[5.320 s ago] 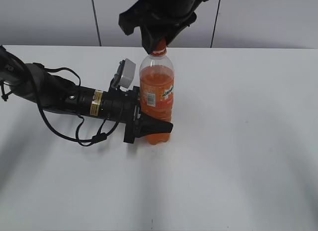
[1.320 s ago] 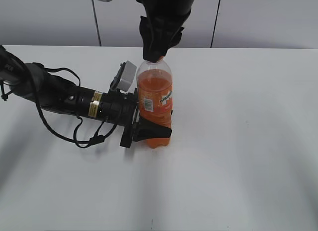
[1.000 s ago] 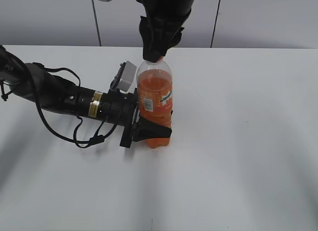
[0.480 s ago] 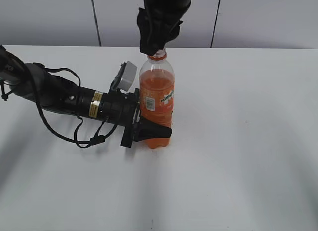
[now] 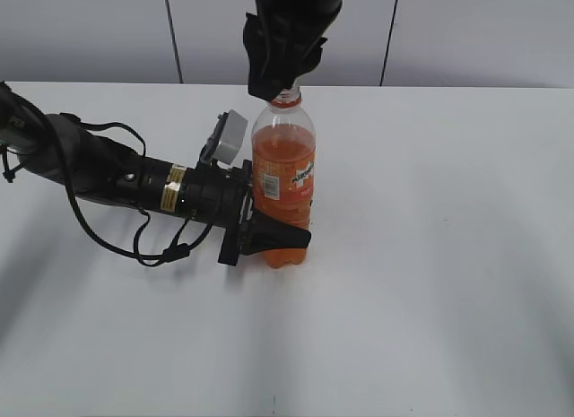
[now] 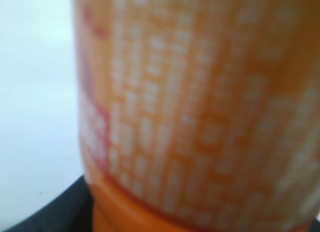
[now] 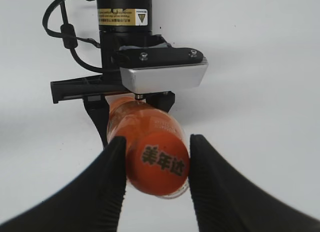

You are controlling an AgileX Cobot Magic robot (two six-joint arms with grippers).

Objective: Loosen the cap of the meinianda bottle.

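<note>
The meinianda bottle stands upright on the white table, orange soda inside and an orange label around it. My left gripper lies level along the table and is shut on the bottle's lower body. In the left wrist view the blurred label fills the frame. My right gripper comes down from above over the bottle's top. From the right wrist camera, the orange cap with dark print sits between the black fingers, which lie close against both sides. My right gripper is shut on the cap.
The left arm with its cables stretches across the table's left half, its grey wrist camera beside the bottle. Bare white table extends to the right and front. A grey panelled wall closes the back.
The right gripper has risen slightly on the bottle's top, and the orange neck ring now shows below it. The bottle stands straighter and a little further right. The left arm holds still.
</note>
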